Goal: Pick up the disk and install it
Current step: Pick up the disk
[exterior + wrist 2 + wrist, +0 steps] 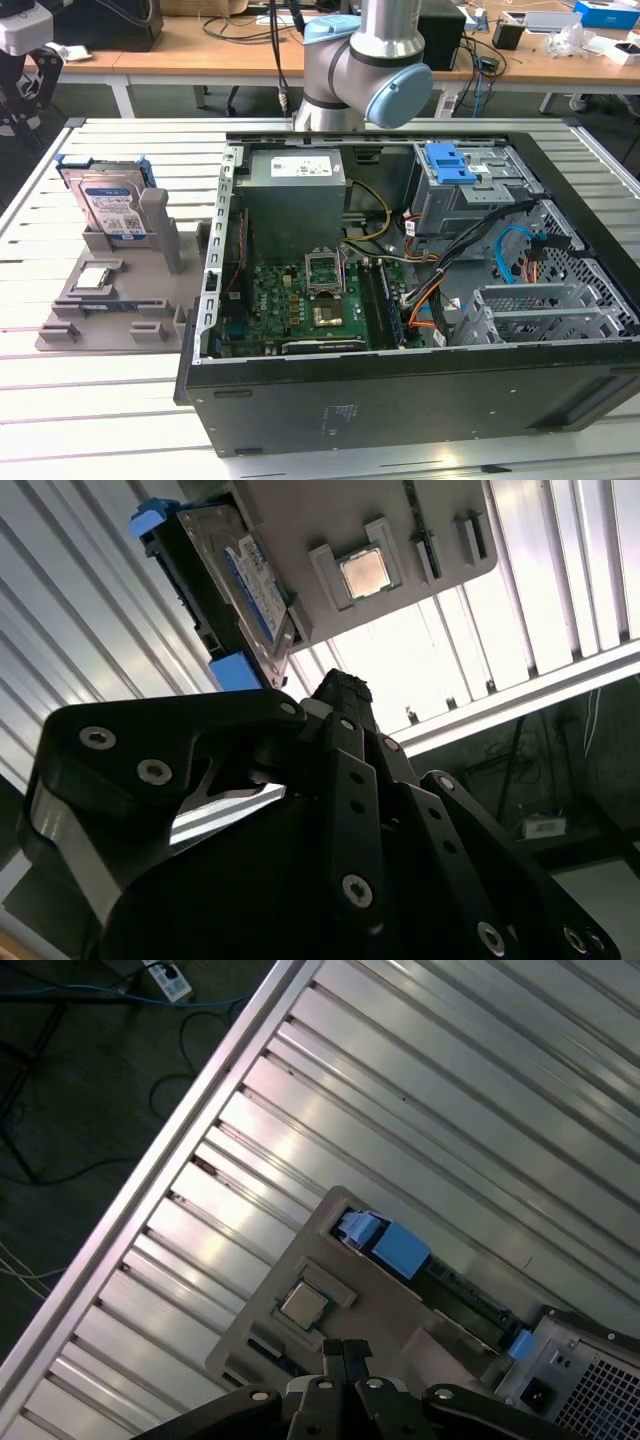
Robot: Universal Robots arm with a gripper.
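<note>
- Second wrist view: the gripper (340, 685) has its fingertips drawn together with nothing between them. It hangs clear above the slatted table (560, 600).
- Directly beyond the fingertips lies the grey fixture (390, 1310). The small square chip (303, 1303) sits in a recess of it, nearer to the gripper line than the disk.
- The disk (390, 1245) stands on edge in a slot at the far side of the fixture, well apart from the gripper and untouched. Seen from above, its thin upper edge, label face and blue rails show. That edge runs along the side of the fixture toward the computer case (590, 1380).
- In the exterior view the disk (112, 205) leans nearly upright with its label face outward, at the exterior view's left of the case.
- Judgement: the grasp depends on bringing the closing line across the thin dimension of the disk, square to its exposed edge.
- Farthest: the blue-topped drive bay (450, 165) inside the case, with no disk in it.
</note>
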